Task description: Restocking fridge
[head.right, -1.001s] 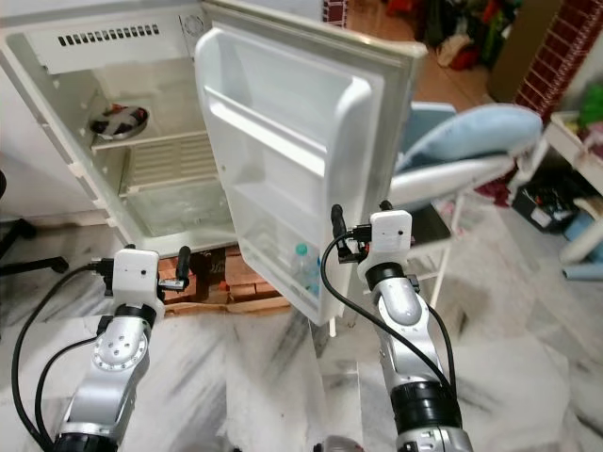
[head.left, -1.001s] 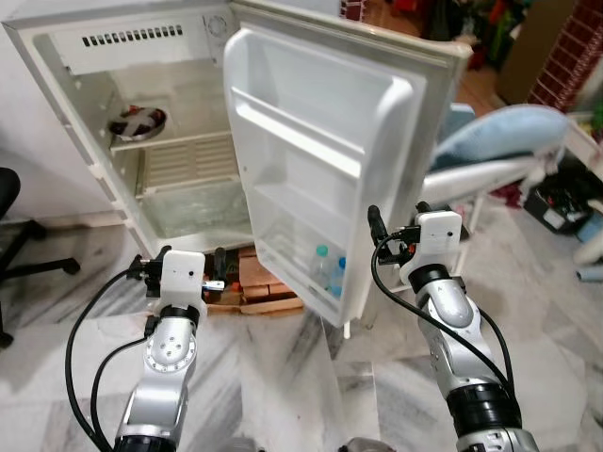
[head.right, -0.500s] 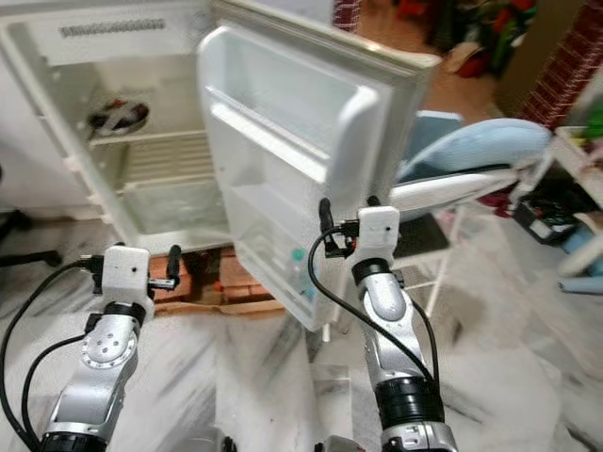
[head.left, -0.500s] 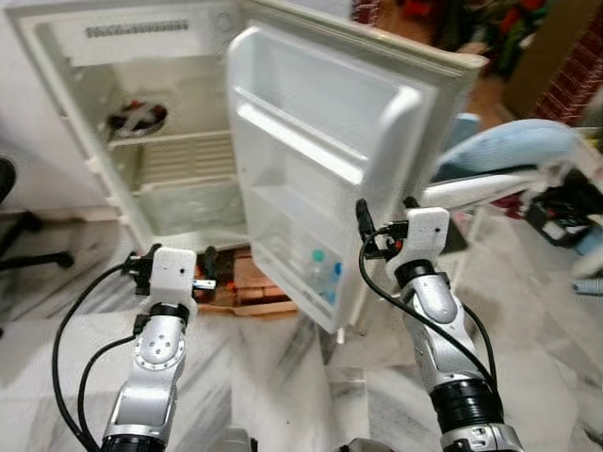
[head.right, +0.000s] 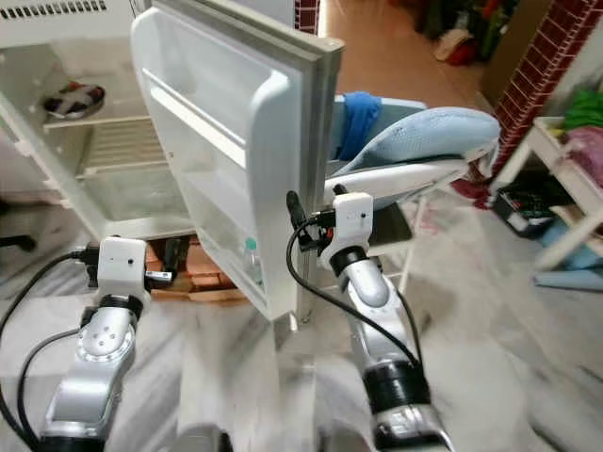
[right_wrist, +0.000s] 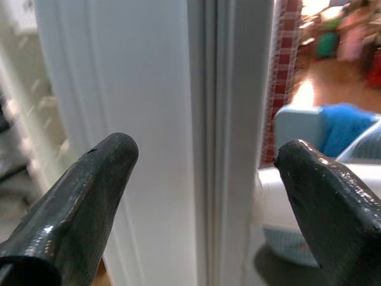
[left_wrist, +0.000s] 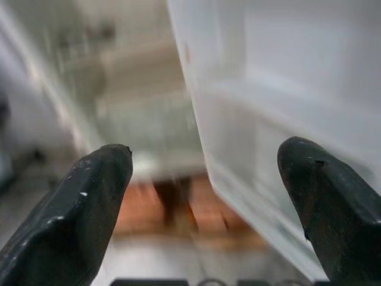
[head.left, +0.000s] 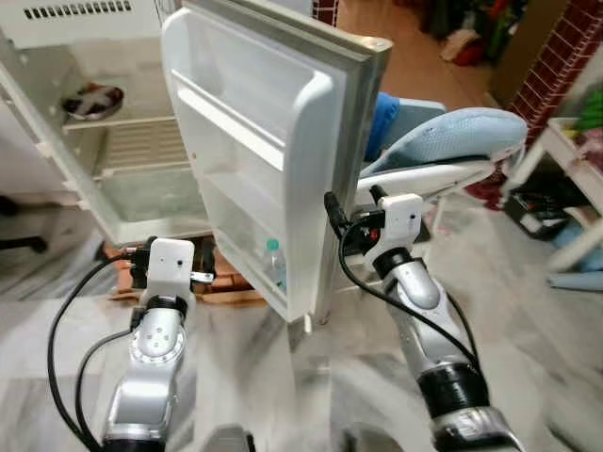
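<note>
While empty, right gripper [right_wrist: 205,196] faces fridge door [head.left: 254,141].

Before me, a grey-veined white marble floor [head.left: 283,377] carries a small white fridge [head.left: 113,202], which rests on a low base of reddish-brown bricks [head.left: 226,287]. Inside the fridge, a white wire shelf [head.left: 122,141] bears one round steel bowl [head.left: 89,99] near its front edge. The fridge's open white door [head.left: 254,141] has a lower rack [head.right: 226,273] holding a clear plastic bottle with a green cap [head.left: 274,259], standing upright. To the right, a pale-blue mesh chair [head.left: 452,141] stands on the same floor.
</note>
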`<state>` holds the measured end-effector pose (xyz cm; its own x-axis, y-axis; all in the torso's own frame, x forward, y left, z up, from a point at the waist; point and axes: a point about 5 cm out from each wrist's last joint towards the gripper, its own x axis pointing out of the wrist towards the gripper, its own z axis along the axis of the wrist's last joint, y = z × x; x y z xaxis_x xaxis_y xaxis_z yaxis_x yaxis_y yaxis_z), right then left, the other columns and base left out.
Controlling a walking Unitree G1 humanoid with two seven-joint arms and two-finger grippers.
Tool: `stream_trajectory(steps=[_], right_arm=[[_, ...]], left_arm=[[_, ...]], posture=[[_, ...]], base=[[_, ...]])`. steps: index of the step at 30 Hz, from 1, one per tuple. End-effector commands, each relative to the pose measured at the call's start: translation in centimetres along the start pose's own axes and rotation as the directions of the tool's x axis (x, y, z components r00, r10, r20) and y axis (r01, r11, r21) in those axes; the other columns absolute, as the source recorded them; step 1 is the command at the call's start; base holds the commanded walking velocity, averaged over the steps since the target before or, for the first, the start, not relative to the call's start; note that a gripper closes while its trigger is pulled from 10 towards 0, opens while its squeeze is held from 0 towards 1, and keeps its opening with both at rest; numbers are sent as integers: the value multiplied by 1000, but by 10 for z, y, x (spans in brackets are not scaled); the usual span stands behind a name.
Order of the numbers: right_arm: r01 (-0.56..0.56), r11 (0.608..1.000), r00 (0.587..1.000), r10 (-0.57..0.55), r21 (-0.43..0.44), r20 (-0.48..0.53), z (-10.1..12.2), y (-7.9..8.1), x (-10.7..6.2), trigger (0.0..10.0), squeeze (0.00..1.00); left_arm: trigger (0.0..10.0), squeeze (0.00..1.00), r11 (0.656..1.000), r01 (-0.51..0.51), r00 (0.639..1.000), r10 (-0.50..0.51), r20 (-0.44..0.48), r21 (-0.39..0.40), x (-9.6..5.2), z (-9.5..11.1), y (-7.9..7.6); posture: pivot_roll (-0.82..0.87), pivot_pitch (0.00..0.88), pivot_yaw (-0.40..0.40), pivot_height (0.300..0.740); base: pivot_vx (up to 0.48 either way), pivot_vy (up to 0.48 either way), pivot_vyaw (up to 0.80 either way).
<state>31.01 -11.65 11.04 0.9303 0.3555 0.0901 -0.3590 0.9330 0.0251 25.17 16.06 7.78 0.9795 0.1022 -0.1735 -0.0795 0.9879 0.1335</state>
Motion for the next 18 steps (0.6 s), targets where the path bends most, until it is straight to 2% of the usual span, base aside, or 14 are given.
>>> stream_trajectory(steps=[1,3,4,9,14,15,18], right_arm=[[-7,1000,1000,7,13,24,5,1,3,10000,0],[14,1000,999,-15,22,39,9,-2,5,10000,0],[17,1000,999,-18,24,43,10,-3,6,10000,0],[26,1000,997,-27,10,78,18,-4,15,10000,0],[68,998,985,-66,-7,162,46,-6,39,10000,0],[71,997,982,-69,-6,176,52,-6,42,10000,0],[71,997,979,-69,-6,193,58,-7,45,10000,0]], left_arm=[[10000,0,998,-33,997,29,-66,-47,-3,-8,6],[10000,0,992,-32,995,19,-102,-126,-5,-10,4],[10000,0,990,-23,994,8,-113,-137,-5,-10,3],[10000,0,995,23,991,-36,-127,-102,-5,-10,-1],[10000,0,996,58,990,-66,-128,-68,-4,-9,-5],[10000,0,996,62,989,-70,-129,-63,-4,-8,-5],[10000,0,996,67,989,-74,-130,-56,-4,-8,-6]], posture=[[128,91,4,740],[132,89,3,740],[132,89,3,740],[140,84,8,740],[151,71,6,740],[153,71,5,740],[154,70,4,740]], base=[[0,0,800],[0,0,800],[0,0,800],[0,0,800],[0,0,800],[0,0,-788],[0,0,0]])
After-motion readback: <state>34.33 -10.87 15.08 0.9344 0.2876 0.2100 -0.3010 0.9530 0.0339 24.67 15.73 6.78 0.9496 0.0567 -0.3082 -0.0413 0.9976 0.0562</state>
